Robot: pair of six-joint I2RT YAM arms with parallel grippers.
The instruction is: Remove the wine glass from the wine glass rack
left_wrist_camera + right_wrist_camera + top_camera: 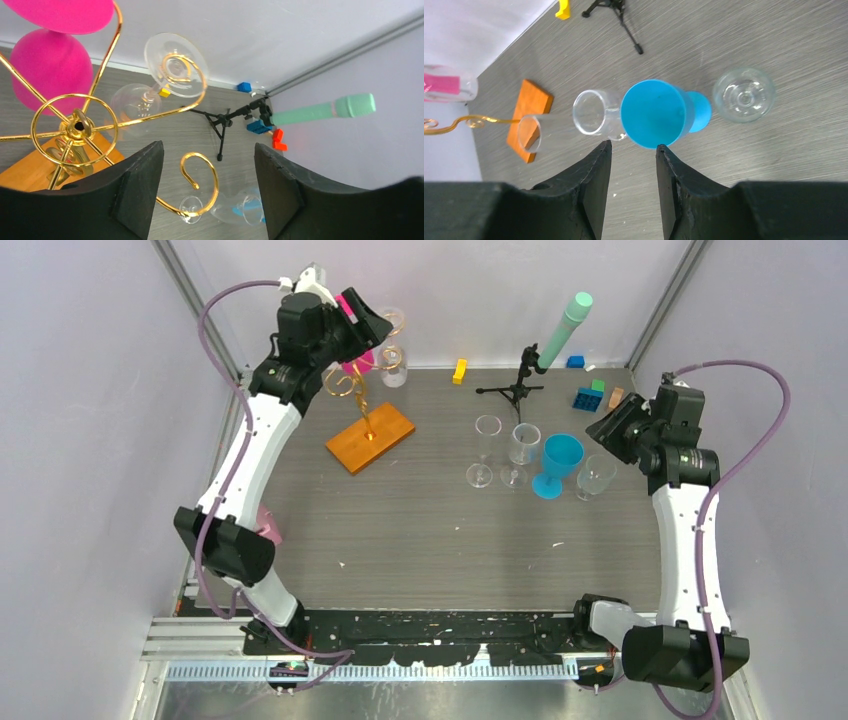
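The wine glass rack (352,390) is a gold wire tree on an orange base (370,437) at the back left. A clear wine glass (392,355) hangs upside down from one spiral arm, and a pink glass (358,362) hangs from another. In the left wrist view the clear glass (172,70) hangs by its foot beyond the rack hub (75,127), with the pink glass (47,65) at the left. My left gripper (209,160) is open and empty above the rack (368,325), with an empty spiral arm (200,180) between its fingers. My right gripper (633,147) is open and empty at the right (610,430).
On the table stand a blue goblet (555,465) and clear glasses (485,450) (522,448) (597,477). A black tripod (517,385) holds a mint green cylinder (565,328) at the back. A yellow block (460,371) and blue and green blocks (590,395) lie near the back wall.
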